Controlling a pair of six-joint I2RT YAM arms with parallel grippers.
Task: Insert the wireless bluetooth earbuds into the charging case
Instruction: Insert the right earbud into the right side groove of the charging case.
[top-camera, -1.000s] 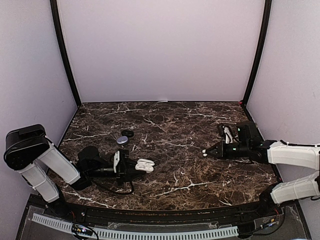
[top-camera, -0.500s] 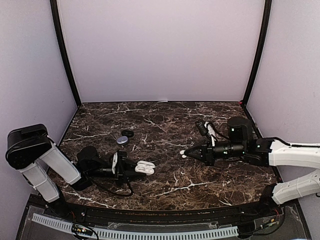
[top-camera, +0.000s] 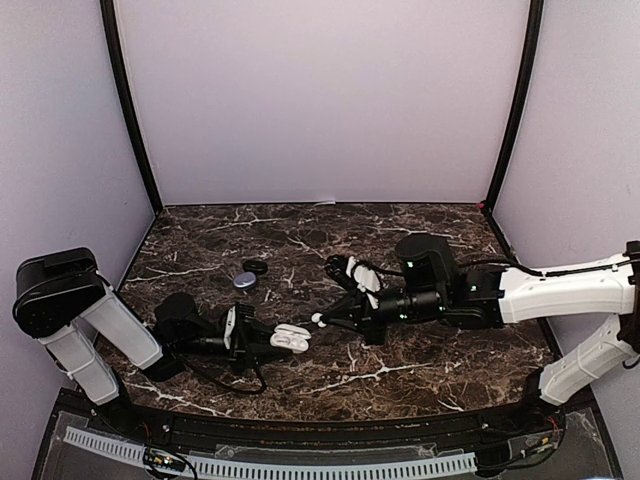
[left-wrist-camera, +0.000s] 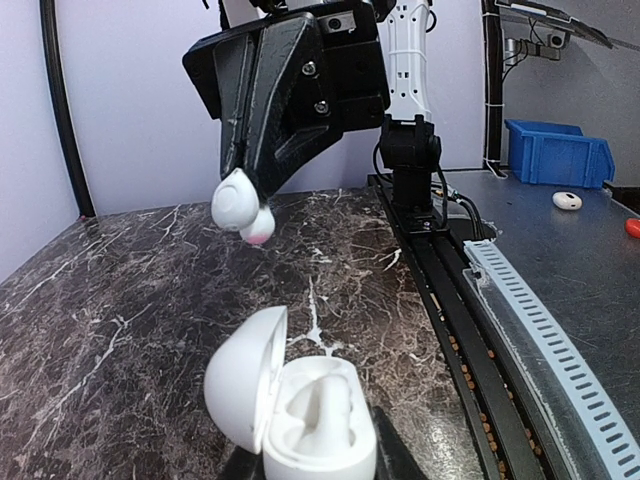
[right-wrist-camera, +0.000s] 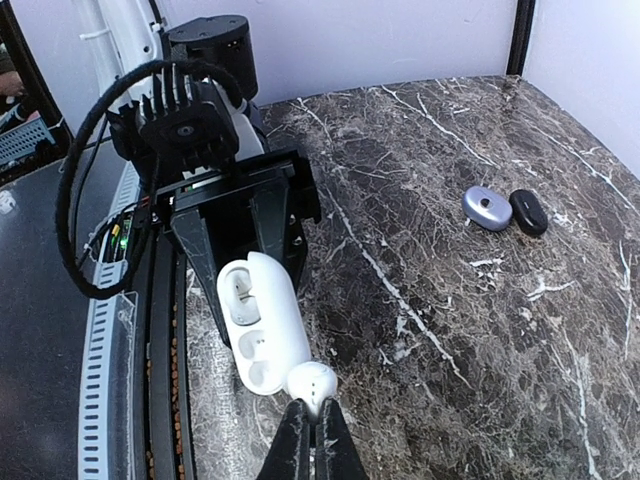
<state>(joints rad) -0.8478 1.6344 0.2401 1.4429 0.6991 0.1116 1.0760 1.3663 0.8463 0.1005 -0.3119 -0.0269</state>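
The white charging case (top-camera: 290, 337) lies open with its lid (left-wrist-camera: 243, 383) swung back, and my left gripper (top-camera: 262, 340) is shut on its base. In the right wrist view the case (right-wrist-camera: 258, 318) shows two wells that hold nothing. My right gripper (top-camera: 322, 320) is shut on a glossy white earbud (right-wrist-camera: 314, 381). The earbud hangs just past the case's open end and a little above it. From the left wrist, that earbud (left-wrist-camera: 238, 200) sits at the tip of the right gripper (left-wrist-camera: 243, 190), apart from the case (left-wrist-camera: 318, 425).
A small grey oval piece (top-camera: 245, 281) and a solid black one (top-camera: 257, 267) lie on the marble table (top-camera: 420, 230), behind the left arm; the right wrist also shows the grey oval (right-wrist-camera: 487, 208) and the black one. A cable rail (left-wrist-camera: 540, 330) runs along the table's near edge.
My right arm has swept left across the table with the white earbud, from the right side to the case's open end. The left arm and case have stayed put.
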